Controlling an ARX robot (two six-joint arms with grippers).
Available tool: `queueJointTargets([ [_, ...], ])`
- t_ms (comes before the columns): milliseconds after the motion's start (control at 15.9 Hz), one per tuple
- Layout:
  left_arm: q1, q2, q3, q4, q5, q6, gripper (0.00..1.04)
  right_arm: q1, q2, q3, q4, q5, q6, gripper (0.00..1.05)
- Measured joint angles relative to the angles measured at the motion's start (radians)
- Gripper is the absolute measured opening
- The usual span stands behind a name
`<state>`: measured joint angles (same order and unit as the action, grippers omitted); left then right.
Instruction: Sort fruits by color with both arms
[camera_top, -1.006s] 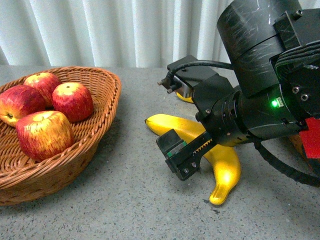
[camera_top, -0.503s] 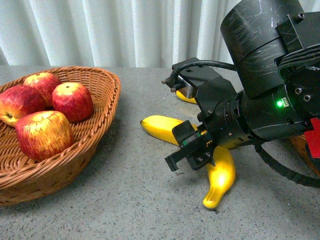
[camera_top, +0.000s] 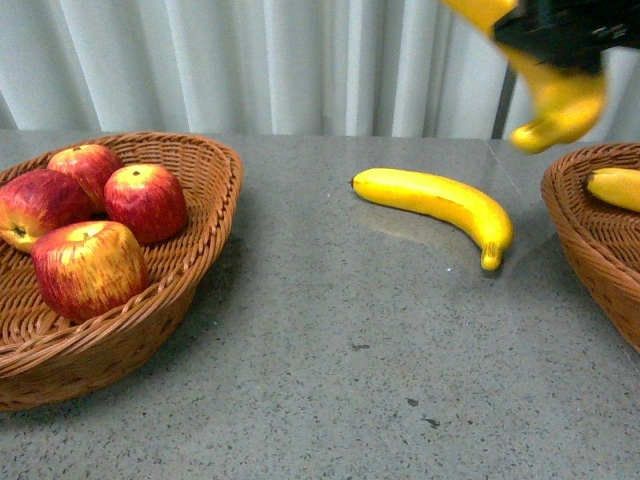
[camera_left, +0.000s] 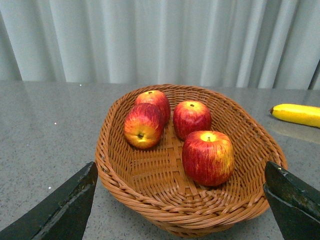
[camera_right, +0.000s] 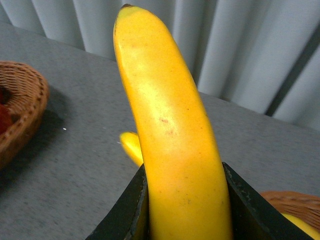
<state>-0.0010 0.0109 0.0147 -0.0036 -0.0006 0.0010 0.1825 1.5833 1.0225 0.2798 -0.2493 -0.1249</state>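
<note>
Black right gripper (camera_right: 184, 205) clamps the held banana (camera_right: 170, 125), aloft near the right basket (camera_top: 575, 230) (stored banana (camera_top: 615, 187) inside). Loose banana (camera_top: 440, 200) lies on the table (camera_top: 330, 330). Left gripper (camera_left: 175, 210) is spread wide before four apples (camera_left: 207, 157) in the left basket (camera_left: 115, 170).

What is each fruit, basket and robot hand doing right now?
Right gripper, shut on the held banana, up in the air.
Left gripper, open and empty.
Loose banana, lying between the baskets, nothing touching it.
Four apples, sitting in the left basket.
Right basket, holding the basket banana.
</note>
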Motion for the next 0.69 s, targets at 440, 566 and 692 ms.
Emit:
queueJointTargets([
  [440, 0.000, 0.000, 0.000, 0.000, 0.000, 0.000, 0.98, -0.428, -0.058, -0.172, -0.161, -0.106, -0.375, 0.33],
  [566, 0.000, 0.000, 0.000, 0.000, 0.000, 0.000, 0.98, -0.410, -0.058, -0.175, -0.166, -0.109, -0.385, 0.48],
  [692, 0.000, 0.000, 0.000, 0.000, 0.000, 0.000, 0.98, -0.383, -0.062, -0.174, -0.170, -0.103, -0.381, 0.72],
])
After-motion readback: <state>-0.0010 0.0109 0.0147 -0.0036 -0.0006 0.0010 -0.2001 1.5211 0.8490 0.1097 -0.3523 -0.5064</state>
